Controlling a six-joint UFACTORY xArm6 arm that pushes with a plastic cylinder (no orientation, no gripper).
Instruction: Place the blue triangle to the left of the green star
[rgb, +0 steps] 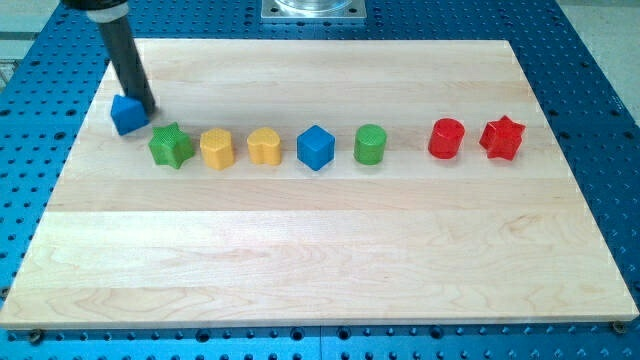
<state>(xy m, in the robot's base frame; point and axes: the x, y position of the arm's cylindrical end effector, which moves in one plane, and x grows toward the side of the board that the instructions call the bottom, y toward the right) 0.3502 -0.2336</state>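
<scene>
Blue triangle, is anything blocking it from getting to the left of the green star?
Nothing visible. The blue triangle sits just up and left of the green star, with bare board beside the star. My tip is right against the triangle's upper right side, nothing between them.

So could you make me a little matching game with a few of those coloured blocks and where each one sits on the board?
Things:
1. blue triangle
2. green star
3. blue cube
4. red star

Places:
A. furthest to the view's right
B. middle of the row
C. touching my tip, near the view's top left
D. left end of the row, beside a yellow block

Pairs: 1-C, 2-D, 3-B, 4-A
</scene>
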